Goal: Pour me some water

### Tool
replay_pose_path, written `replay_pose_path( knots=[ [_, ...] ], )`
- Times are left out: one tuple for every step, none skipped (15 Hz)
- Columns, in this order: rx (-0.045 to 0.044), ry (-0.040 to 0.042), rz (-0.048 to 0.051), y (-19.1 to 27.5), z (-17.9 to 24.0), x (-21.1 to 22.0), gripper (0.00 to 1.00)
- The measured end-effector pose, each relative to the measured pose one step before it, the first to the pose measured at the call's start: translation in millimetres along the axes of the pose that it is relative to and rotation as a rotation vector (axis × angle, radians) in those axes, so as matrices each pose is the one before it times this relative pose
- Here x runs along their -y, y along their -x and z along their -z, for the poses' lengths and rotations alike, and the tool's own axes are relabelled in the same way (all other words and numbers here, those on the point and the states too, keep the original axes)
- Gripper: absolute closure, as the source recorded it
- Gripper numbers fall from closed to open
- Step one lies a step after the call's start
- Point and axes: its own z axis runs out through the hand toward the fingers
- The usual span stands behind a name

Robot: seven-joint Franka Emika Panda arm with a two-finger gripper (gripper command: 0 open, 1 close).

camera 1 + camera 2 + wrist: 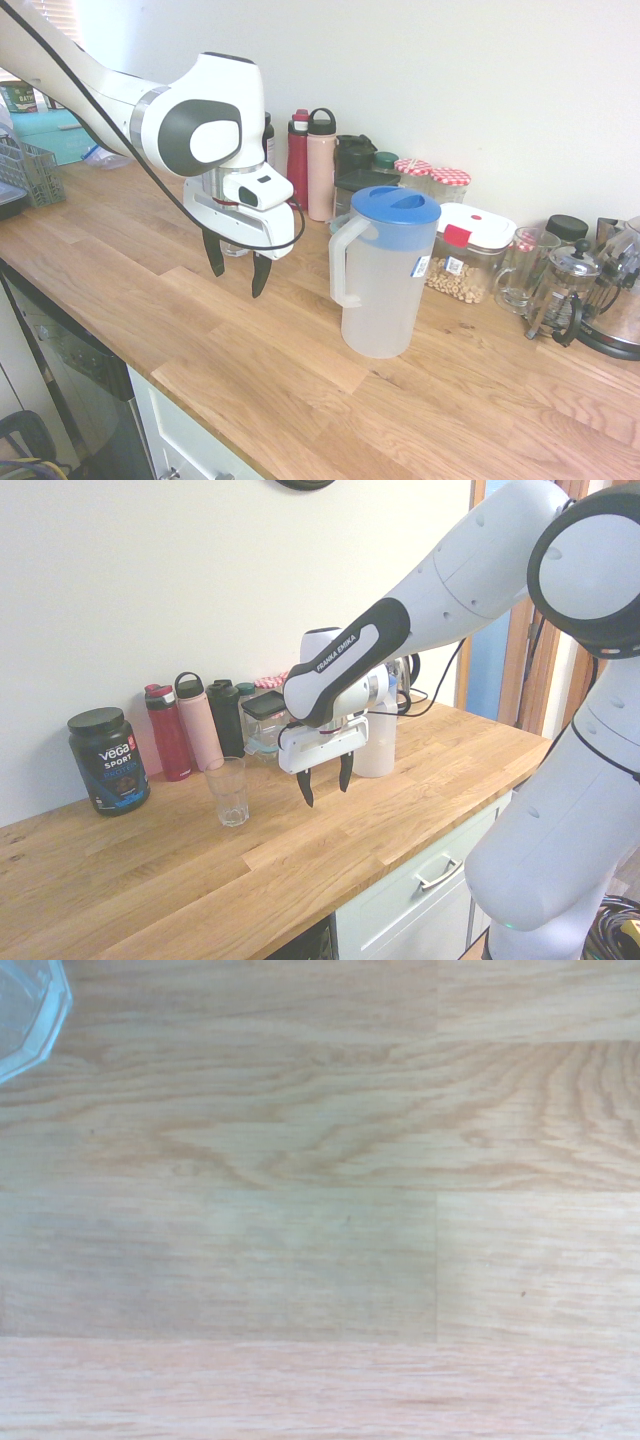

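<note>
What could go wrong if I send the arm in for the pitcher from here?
The open gripper hangs between the glass and the pitcher, so a sideways swing could knock the glass over. The pitcher's handle faces the arm's side, and a low approach might push the pitcher instead of gripping it. The snack container sits close behind and could get bumped.

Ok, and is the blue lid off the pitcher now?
No, the blue lid sits on top of the pitcher.

Wooden countertop (pixel 220 350) (smooth, faintly glossy).
</note>
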Motion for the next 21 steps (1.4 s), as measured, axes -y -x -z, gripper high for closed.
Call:
replay_pose_path(
  knots=[
    [0.0001, 0.00308, 0.0016, -0.12, -0.77, -0.14, 0.0],
    [0.00021, 0.00446, 0.002, -0.46, -1.63, -0.1, 0.0],
    [-0.00513, -0.00316, -0.00253, -1.04, 2.16, 0.87, 0.0],
    [-0.0135, -0.00633, -0.00505, -2.21, 6.7, 2.52, 0.0],
    [-0.01449, -0.00517, -0.0054, -2.34, 11.37, 2.53, 0.0],
    [-0.01767, 0.0027, -0.00784, -3.23, 18.17, 2.06, 0.0],
    [-0.01344, 0.00664, -0.00936, -2.31, 21.14, -0.67, 0.0],
    [-0.00904, 0.0036, -0.00956, -2.64, 24.67, -3.87, 0.0],
    [-0.01519, -0.00202, -0.01757, -5.8, 27.64, -7.22, 0.0],
    [-0.01604, -0.00547, -0.02505, -7.6, 25.1, -8.82, 0.0],
    [-0.01276, -0.00766, -0.02795, -8.76, 21.37, -9.33, 0.0],
    [-0.00836, -0.0075, -0.02978, -9.44, 17.62, -9.37, 0.0],
    [-0.00411, -0.00532, -0.03079, -9.86, 13.44, -9.79, 0.0],
    [-0.00725, -0.00358, -0.03247, -11.28, 10.29, -11.06, 0.0],
    [-0.00738, -0.00175, -0.03093, -11.8, 6.31, -11.38, 0.0],
    [-0.00399, -0.00384, -0.03043, -12.68, 3.7, -11.17, 0.0],
    [-0.00108, 0.00012, -0.02412, -10.2, 0.74, -8.85, 0.0],
    [0.00424, 0.00181, -0.02054, -9.54, -1.93, -8.08, 0.0],
    [0.0061, 0.0029, -0.01931, -8.72, -3.19, -6.43, 0.0],
    [0.00778, 0.00305, -0.01458, -8.79, -5.09, -4.83, 0.0],
    [0.00807, 0.00412, -0.00732, -7.37, -7.21, -1.83, 0.0]
  ],
)
